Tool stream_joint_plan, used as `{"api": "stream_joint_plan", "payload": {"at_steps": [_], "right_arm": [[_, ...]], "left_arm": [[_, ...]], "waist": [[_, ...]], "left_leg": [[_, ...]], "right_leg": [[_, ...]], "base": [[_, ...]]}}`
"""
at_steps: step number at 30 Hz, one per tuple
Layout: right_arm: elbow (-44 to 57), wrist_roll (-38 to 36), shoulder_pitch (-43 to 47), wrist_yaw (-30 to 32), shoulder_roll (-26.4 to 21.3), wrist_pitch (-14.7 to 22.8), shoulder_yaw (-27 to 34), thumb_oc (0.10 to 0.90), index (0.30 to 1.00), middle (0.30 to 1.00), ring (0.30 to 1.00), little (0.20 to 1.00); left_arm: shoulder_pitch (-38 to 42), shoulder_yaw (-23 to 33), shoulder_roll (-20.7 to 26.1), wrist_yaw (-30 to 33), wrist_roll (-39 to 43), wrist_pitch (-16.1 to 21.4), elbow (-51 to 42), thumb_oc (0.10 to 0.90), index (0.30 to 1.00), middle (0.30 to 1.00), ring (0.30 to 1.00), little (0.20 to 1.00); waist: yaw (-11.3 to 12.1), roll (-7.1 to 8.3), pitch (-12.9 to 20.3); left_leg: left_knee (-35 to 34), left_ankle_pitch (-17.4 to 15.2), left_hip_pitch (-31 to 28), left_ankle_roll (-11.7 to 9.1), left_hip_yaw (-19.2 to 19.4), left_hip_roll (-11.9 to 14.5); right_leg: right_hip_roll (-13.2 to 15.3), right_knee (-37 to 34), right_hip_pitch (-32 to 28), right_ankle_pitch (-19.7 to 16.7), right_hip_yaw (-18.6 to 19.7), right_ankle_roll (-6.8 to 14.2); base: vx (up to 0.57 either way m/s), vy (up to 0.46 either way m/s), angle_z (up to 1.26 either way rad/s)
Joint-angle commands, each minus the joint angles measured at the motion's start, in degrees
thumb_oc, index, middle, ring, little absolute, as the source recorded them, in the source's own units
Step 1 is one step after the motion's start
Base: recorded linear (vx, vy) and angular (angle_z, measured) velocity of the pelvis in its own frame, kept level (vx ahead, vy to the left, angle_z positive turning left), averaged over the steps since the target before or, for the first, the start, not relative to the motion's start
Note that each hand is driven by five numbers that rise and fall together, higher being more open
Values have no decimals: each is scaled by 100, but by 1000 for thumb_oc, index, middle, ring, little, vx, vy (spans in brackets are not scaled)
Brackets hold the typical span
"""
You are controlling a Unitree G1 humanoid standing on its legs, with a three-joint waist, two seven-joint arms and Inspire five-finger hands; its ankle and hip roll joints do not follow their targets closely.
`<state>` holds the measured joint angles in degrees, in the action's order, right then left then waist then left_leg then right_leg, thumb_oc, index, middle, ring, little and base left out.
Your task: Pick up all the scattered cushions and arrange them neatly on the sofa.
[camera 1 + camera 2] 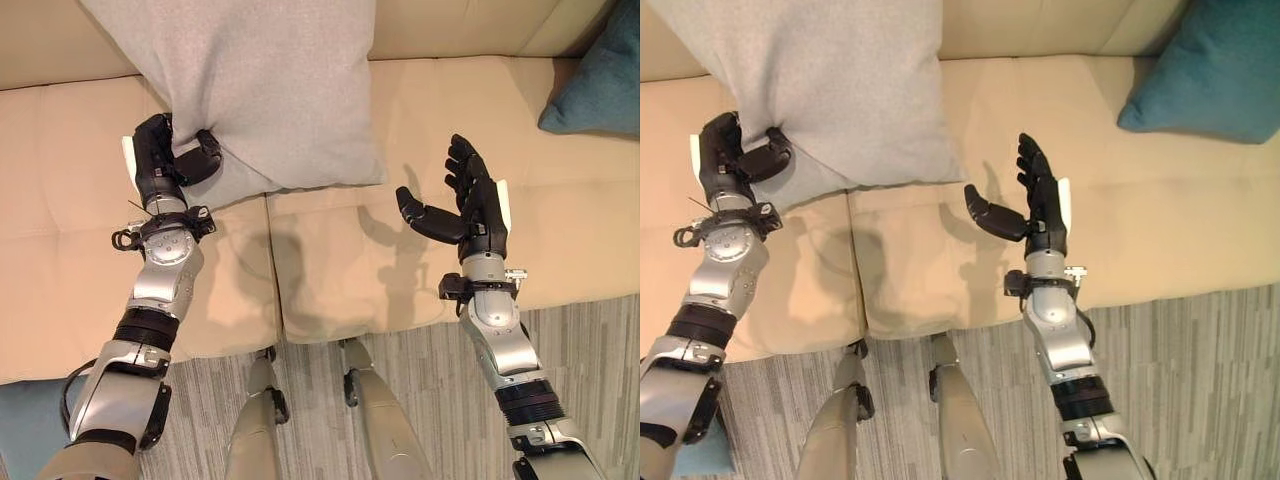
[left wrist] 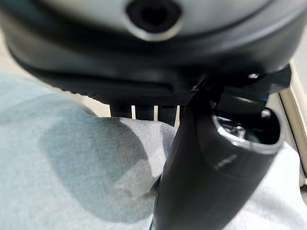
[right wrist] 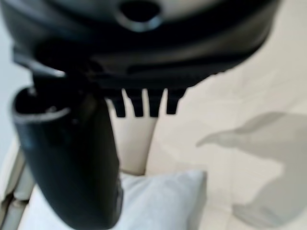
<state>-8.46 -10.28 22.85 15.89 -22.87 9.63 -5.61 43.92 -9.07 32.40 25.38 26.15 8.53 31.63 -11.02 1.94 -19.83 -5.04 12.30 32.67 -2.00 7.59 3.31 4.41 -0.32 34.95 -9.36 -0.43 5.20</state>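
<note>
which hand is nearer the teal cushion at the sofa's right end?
Right. The right hand hangs open over the seat, apart from the teal cushion. The left hand is farther off, pinching the grey cushion.

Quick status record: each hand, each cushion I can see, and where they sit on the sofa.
left hand: thumb and fingers pinch the lower left corner of the grey cushion
right hand: open, empty, held above the seat
grey cushion: leaning against the sofa backrest, lower edge on the seat
teal cushion: on the sofa at the robot's right, untouched
sofa: beige, seat bare beneath the right hand
floor: grey planks
</note>
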Motion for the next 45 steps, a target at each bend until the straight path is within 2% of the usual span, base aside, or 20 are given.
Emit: {"api": "stream_joint_plan", "payload": {"at_steps": [1,21,22,23,24,35,41,45], "right_arm": [[310,-81,-150,-80,-121,742,333,800,900,900,900,900],[356,-13,-258,-300,-314,763,448,800,900,900,900,900],[369,-11,-262,-308,-312,753,454,800,900,900,900,900],[374,-9,-261,-307,-313,749,449,800,900,900,900,900],[374,-17,-267,-314,-309,750,451,800,900,900,900,900],[347,80,-289,-321,-289,711,448,800,900,900,900,900],[397,151,-456,-362,-234,672,503,800,900,900,900,900],[421,212,-644,-420,-183,641,562,800,900,900,900,900]], "left_arm": [[1137,-282,284,-100,-465,666,15,400,300,300,300,300],[1469,-391,840,-260,-1050,515,245,400,300,300,300,300],[1488,-362,832,-249,-1002,516,261,676,714,714,714,714],[1505,-367,829,-249,-992,519,279,759,839,839,839,839],[1510,-372,832,-256,-983,524,279,800,900,900,900,900],[1218,-301,748,-387,-1007,477,240,800,900,900,900,900],[601,2,645,-509,-922,496,97,800,900,900,900,900],[-103,244,653,-557,-1238,478,-404,800,900,900,900,900]], "waist": [[-8,-95,867],[32,-119,786],[30,-119,779],[29,-118,775],[29,-119,769],[77,-124,762],[151,-145,795],[239,-148,887]], "left_leg": [[4,-762,-404,-263,56,106],[4,-765,-475,-242,47,58],[4,-769,-476,-237,41,53],[4,-766,-474,-237,42,54],[4,-762,-474,-237,42,51],[4,-757,-518,-232,16,51],[4,-761,-610,-233,3,45],[4,-797,-771,-232,-10,61]], "right_leg": [[37,153,-137,414,-102,359],[108,194,-214,417,-127,387],[112,200,-209,413,-121,389],[115,200,-209,411,-123,390],[115,201,-209,410,-124,393],[131,228,-253,428,-144,391],[143,293,-342,484,-170,371],[151,302,-526,538,-210,369]], "base": [[0,0,0],[0,0,0],[0,0,0],[0,0,0],[0,0,0],[0,0,0],[0,0,0],[9,-3,0]]}}
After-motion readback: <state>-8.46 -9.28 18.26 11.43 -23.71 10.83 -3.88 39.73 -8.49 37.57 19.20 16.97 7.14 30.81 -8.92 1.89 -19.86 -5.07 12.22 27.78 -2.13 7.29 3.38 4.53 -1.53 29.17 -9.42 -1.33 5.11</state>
